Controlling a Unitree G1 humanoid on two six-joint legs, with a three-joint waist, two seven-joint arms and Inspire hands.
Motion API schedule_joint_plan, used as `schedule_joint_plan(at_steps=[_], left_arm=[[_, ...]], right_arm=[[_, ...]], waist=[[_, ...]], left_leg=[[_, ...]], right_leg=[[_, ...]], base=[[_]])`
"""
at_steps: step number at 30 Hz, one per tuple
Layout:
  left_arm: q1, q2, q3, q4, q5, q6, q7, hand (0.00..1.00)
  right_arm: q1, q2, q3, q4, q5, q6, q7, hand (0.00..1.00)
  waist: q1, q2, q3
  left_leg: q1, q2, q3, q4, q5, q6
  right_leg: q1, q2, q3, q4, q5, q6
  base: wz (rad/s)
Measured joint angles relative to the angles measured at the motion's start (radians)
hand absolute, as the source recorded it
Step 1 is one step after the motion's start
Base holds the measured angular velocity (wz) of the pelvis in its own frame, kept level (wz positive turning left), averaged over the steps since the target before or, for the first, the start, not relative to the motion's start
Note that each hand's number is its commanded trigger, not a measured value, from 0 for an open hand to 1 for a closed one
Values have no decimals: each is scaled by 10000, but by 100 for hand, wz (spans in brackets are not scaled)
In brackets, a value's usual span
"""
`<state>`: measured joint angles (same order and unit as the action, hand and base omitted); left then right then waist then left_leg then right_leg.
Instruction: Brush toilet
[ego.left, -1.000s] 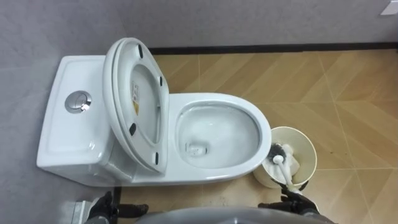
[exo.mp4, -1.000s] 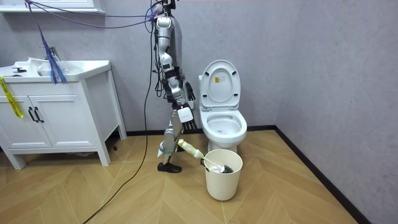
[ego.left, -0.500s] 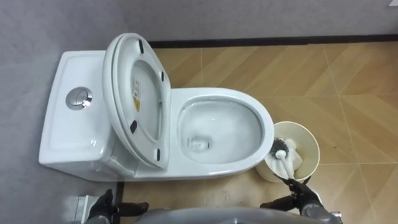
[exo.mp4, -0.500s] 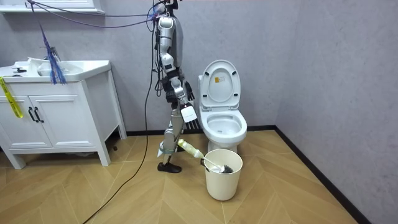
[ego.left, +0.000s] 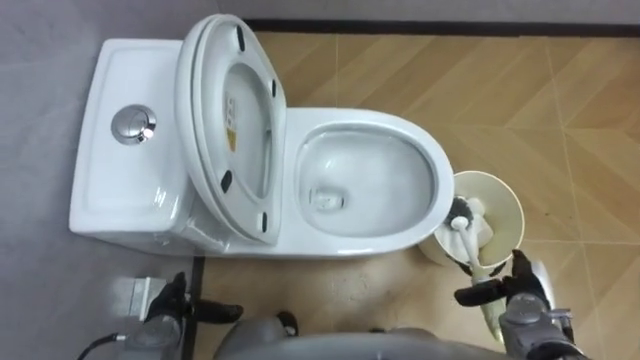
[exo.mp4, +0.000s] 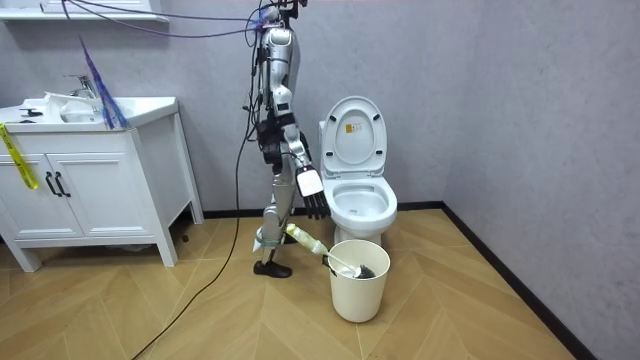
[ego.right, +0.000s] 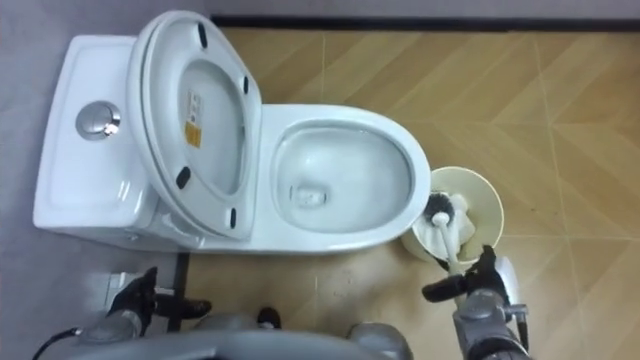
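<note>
Beside the bowl's front end, the brush (ego.left: 463, 218) stands head-down in a bin (ego.left: 512, 195). Its dark bristle head rests inside the bin. Its pale handle (ego.left: 477, 268) leans out over the near rim toward the robot's right side.

The right robot hand (ego.left: 522, 290) is positioned at the upper part of the handle, just outside the bin. The fingers are straight and spread wide, with the thumb pointing toward the toilet and another finger pointing up toward the bin. The thumb crosses the line of the handle. Contact between the two cannot be determined. No finger is curled around the handle.

The left robot hand (ego.left: 172, 305) sits low at the robot's left, near the base of the tank (ego.left: 105, 180). Its fingers are extended and relaxed, and it holds nothing.

The toilet (ego.left: 400, 130) lies crosswise below the head camera, tank to the left and bowl to the right. Seat and lid (ego.left: 250, 130) are raised together and lean back against the tank. A round flush button (ego.left: 133, 122) is set in the tank top. The bowl is open, with water at its bottom.

The bin stands on the wood-pattern floor (ego.left: 570, 110), touching or just beside the bowl's front edge.

In the room view, the robot stands upright against the toilet's side, on the room view's left of it. A white cabinet (exo.mp4: 90, 185) with a basin stands well apart, further to the room view's left.
</note>
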<state>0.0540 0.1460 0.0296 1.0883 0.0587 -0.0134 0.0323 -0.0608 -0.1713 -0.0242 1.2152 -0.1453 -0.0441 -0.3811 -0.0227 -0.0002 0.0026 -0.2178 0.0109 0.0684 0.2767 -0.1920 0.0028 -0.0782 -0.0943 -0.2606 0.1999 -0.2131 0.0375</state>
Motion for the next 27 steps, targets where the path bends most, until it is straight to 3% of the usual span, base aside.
schedule_joint_plan(at_steps=[4,7,12,17,19,24,27], left_arm=[[-475,-21,-172,43,-113,-15,0,0],[-1124,10,-429,197,-294,-21,11,0],[-2148,-31,-1029,86,-569,-104,44,0],[-2658,-151,-1530,-407,-680,-71,122,0],[-2882,-210,-1688,-582,-702,-72,260,0],[-3216,-200,-2433,-1663,-684,-73,440,0],[-3253,-127,-2848,-2338,-676,-74,468,0]], right_arm=[[-216,-64,-96,103,15,-20,-603,0],[-777,-331,-121,598,313,-95,-781,0],[-1704,-532,-176,773,665,-97,-1156,0],[-2323,-776,-81,1016,731,188,-1216,0],[-2453,-911,-51,1027,893,221,-1299,0],[-2885,-1549,413,1008,1619,284,-1412,0],[-3078,-1784,677,1001,1856,402,-1533,0]], waist=[[6,29,38],[17,48,113],[69,-36,307],[136,-52,348],[128,-71,388],[171,-53,500],[324,-40,510]], left_leg=[[-676,-23,-58,194,88,55],[-1380,-56,-72,415,151,154],[-2767,-48,50,1082,207,251],[-4244,-69,115,1926,229,297],[-4742,-95,157,2180,213,454],[-6249,-243,276,3044,257,600],[-6999,-188,288,3573,242,620]], right_leg=[[-686,-91,-163,349,-1,1],[-1451,-176,-164,761,-6,8],[-3061,-372,16,1784,-61,22],[-4642,-588,135,2903,-219,-22],[-5211,-745,146,3401,-421,-20],[-6884,-1195,231,4952,-875,-77],[-7675,-1174,403,5497,-974,-137]], base=[[10],[4],[-7],[0],[12],[18],[2]])
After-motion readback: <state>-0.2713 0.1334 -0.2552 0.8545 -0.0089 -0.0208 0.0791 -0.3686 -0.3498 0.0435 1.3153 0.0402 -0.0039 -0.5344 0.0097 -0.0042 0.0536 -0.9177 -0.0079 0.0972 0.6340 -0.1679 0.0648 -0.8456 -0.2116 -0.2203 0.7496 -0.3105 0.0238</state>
